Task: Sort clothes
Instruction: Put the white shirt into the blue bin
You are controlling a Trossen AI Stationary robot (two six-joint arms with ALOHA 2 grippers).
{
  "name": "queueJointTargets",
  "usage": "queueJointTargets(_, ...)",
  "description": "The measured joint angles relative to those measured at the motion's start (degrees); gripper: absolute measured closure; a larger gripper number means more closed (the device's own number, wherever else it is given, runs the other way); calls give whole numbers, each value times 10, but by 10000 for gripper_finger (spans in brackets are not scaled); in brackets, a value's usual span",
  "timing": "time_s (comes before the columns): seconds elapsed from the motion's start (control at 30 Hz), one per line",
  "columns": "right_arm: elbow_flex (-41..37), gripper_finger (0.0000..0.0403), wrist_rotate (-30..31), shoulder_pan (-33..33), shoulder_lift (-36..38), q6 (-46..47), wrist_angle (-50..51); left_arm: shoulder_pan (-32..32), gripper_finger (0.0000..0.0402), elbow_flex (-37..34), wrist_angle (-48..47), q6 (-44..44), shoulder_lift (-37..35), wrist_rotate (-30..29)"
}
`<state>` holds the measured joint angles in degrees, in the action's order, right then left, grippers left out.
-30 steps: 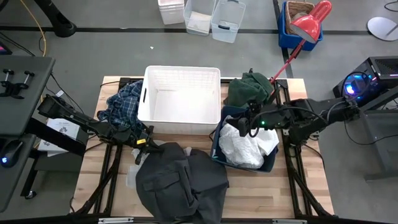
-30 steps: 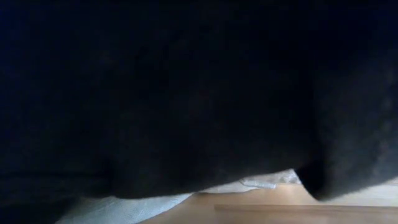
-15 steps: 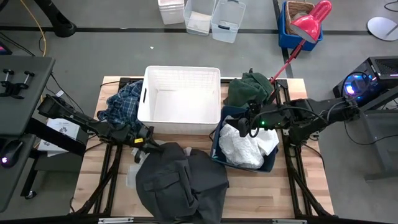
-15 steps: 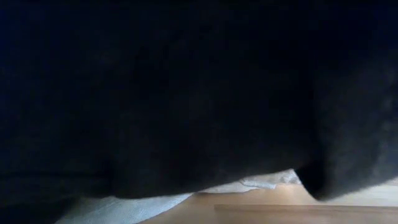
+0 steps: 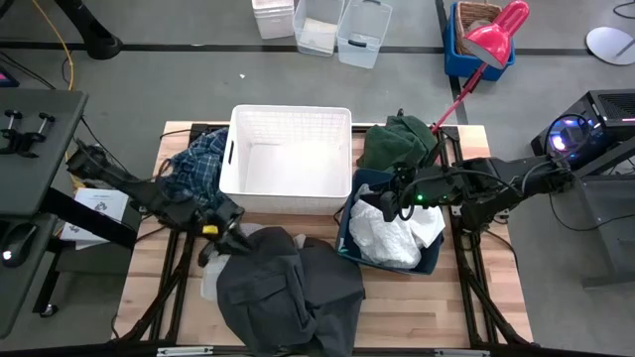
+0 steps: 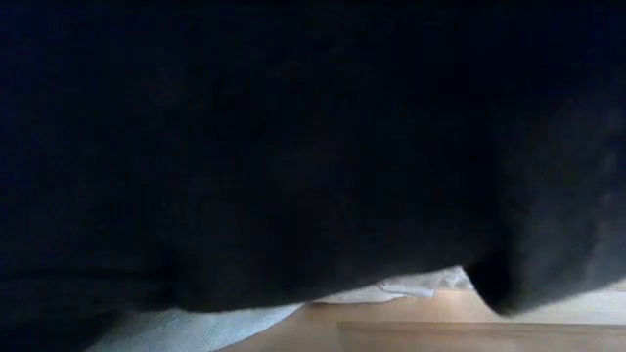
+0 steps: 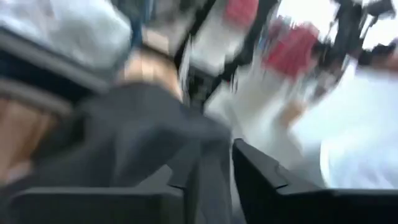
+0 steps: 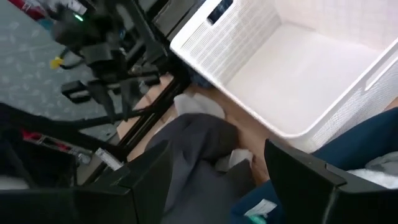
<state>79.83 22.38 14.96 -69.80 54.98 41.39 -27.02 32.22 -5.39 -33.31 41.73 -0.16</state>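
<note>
Hovering at the upper left edge of the large dark grey garment, the left gripper sits raised over the table; its wrist view shows the two dark fingers spread with grey cloth lying between and beyond them, though blur hides whether they touch it. Just ahead of that gripper the grey garment spreads over the table's front middle (it also fills nearly the whole low view, with a strip of pale fabric and bare wood under its hem). Behind the left gripper, close by, the blue-and-white plaid shirt lies bunched against the left wall of the white lattice basket.

Right gripper: held above the back left corner of the navy bin, fingers apart, nothing between them. Directly under and just beyond it the thin white garment is heaped inside the bin. Farther back from it, the dark green garment sits crumpled on the table behind the bin, beside the basket's right wall.
</note>
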Motion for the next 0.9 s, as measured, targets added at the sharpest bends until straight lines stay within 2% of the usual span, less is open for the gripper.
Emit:
queueJointTargets(0.13, 0, 155, -14, 0, 0, -18, 3, -55, 262, 139, -244, -33, 57, -2)
queueJointTargets(0.23, 0, 155, -16, 1, 0, -33, 4, -92, 234, 199, -419, -104, 100, -26)
queueJointTargets(0.33, 0, 155, -16, 1, 0, -52, 5, -125, 219, 206, -534, -214, 135, -56)
queueJointTargets(0.47, 0, 155, -16, 1, 0, -74, 13, -156, 214, 184, -637, -357, 186, -88)
queueJointTargets(0.57, 0, 155, -16, 1, 0, -76, 22, -160, 213, 160, -674, -428, 221, -92)
queueJointTargets(0.63, 0, 155, -16, 1, 0, -80, 32, -159, 213, 143, -682, -442, 244, -92)
queueJointTargets(0.9, 0, 155, -16, 1, 0, -105, 48, -131, 213, 89, -583, -409, 311, -103)
